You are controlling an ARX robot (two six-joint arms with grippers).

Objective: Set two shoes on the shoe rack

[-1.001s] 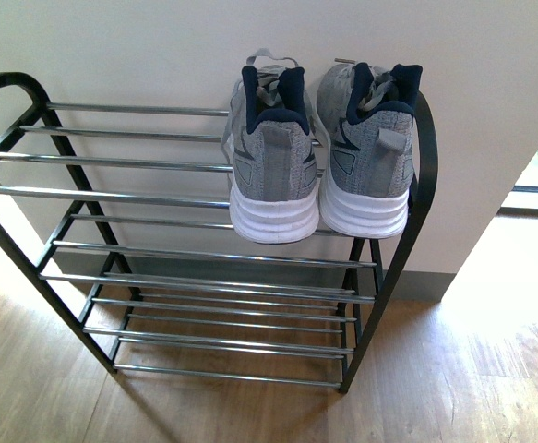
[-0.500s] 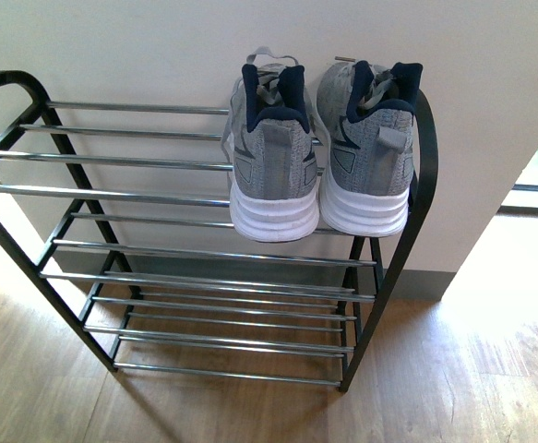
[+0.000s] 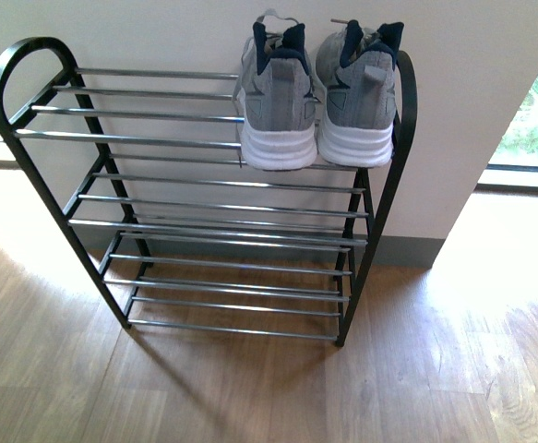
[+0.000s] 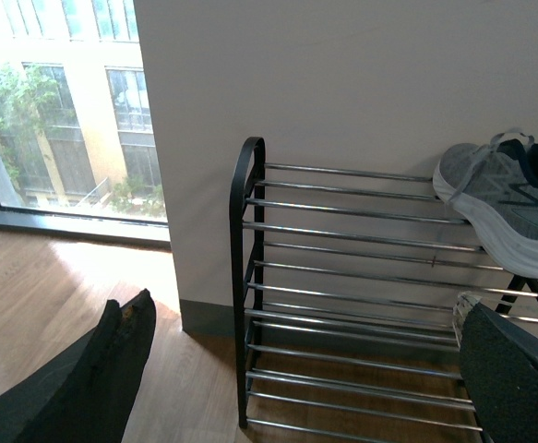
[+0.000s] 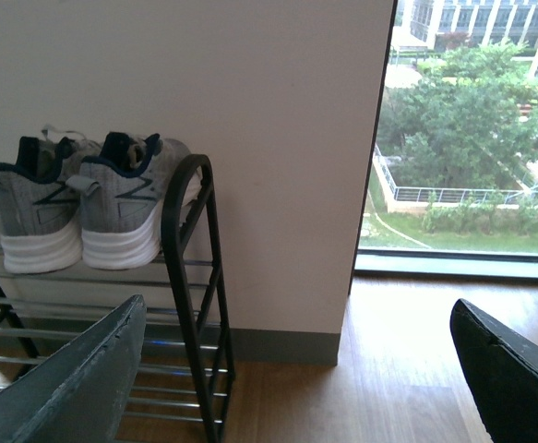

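Two shoes (image 3: 282, 97) stand side by side, heels toward us, on the top rods of the rack (image 3: 376, 231), upper right of the front view. We see the left claw (image 4: 305, 314) and right claw (image 5: 298, 312) both spread apart.

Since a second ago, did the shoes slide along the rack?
No. The two shoes still sit at the shoe rack's right end, heels over the front rod; the camera backed away.

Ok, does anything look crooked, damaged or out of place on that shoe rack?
Nothing stands out. Both grey sneakers stand upright, side by side, heels outward, on the top tier at the right end of the shoe rack, whose rods look straight. Only the heels overhang the front rod slightly.
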